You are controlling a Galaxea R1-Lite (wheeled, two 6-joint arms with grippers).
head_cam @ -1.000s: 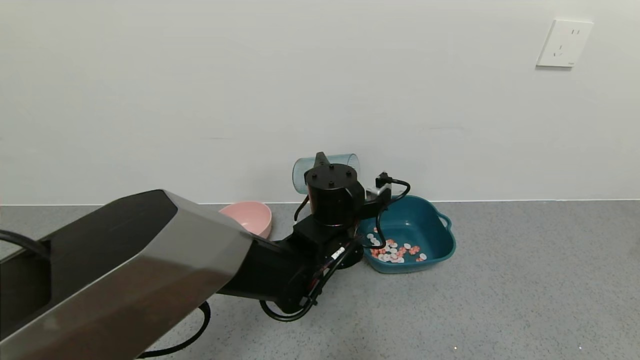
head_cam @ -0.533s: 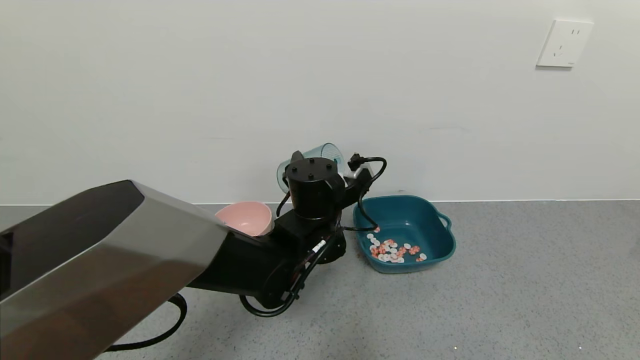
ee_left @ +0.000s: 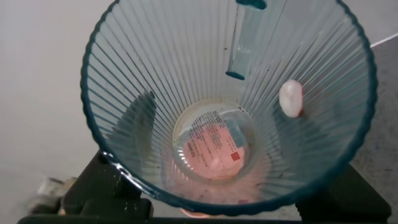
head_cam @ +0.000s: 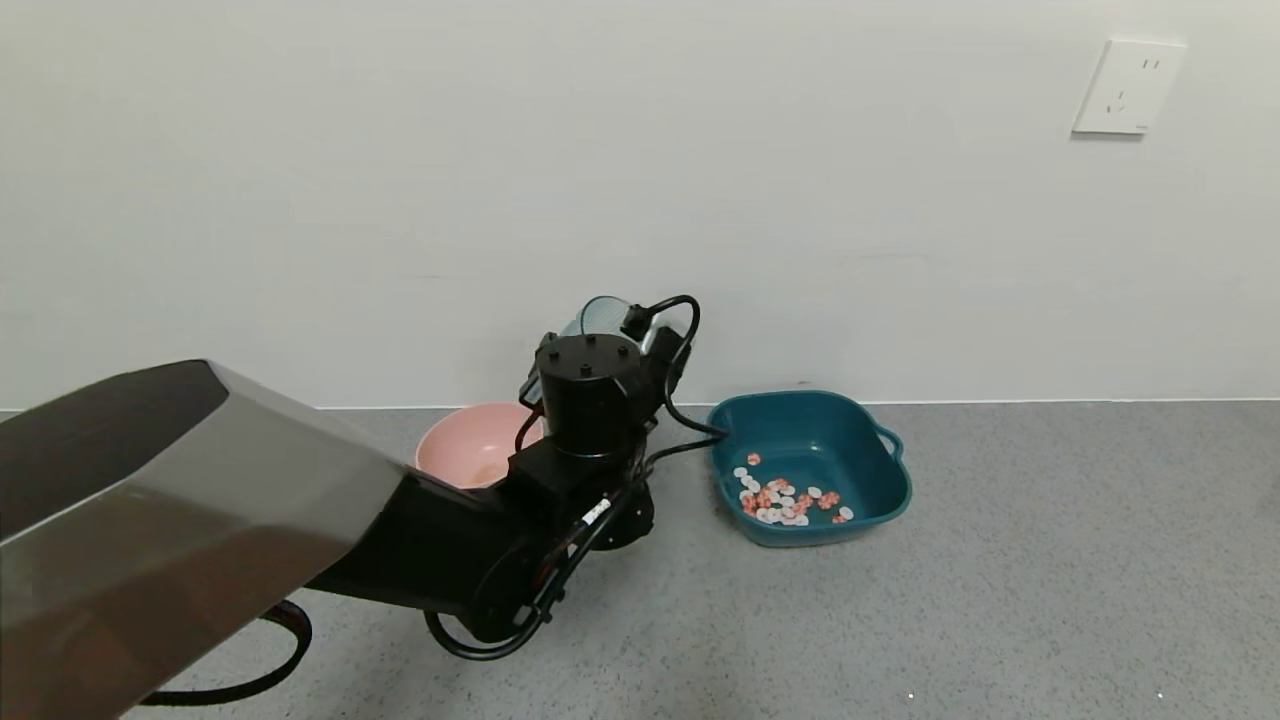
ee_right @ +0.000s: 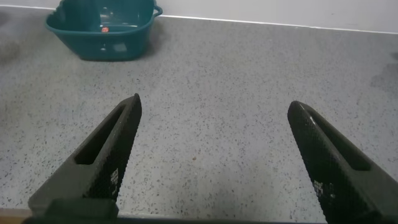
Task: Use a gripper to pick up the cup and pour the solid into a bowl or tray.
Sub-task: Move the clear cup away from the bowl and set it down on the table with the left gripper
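My left gripper (ee_left: 221,202) is shut on the ribbed blue-grey cup (ee_left: 186,81), dark fingers (ee_left: 93,193) on either side of its rim. In the head view the cup (head_cam: 598,312) shows only as a sliver behind the black left wrist (head_cam: 588,385), held in the air between the pink bowl and the teal tray (head_cam: 870,470). One white piece (ee_left: 291,98) clings to the cup's inner wall; the rest of the cup looks empty. Many orange-pink and white pieces (head_cam: 785,500) lie in the tray. My right gripper (ee_right: 214,124) is open and empty over bare table top.
A round pink bowl (head_cam: 465,450) stands left of the tray, partly behind the left arm. Both stand against the white wall on a grey speckled surface. The tray also shows far off in the right wrist view (ee_right: 99,34). A wall socket (head_cam: 1128,87) is at upper right.
My left arm has swung left with the cup, from over the tray's left edge to beside the pink bowl. The cup has turned from lying sideways to nearer upright.
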